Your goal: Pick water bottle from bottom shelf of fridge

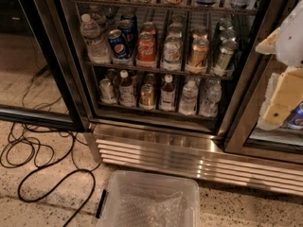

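Gripper (282, 96) at the right edge of the frame, cut off there, its fingers parted wide. It is well apart from the water bottle (189, 97), lower centre on the bottom shelf (156, 111) of the fridge (189, 155). Likely risk: a second clear bottle (210, 98) and a dark-liquid bottle (166, 92) stand just beside it, so a reach may knock or seize a neighbour.

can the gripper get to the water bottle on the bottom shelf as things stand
Probably yes. The fridge looks open, and the water bottle stands at the front of the bottom shelf with nothing before it. The gripper is off to the right, apart from it.
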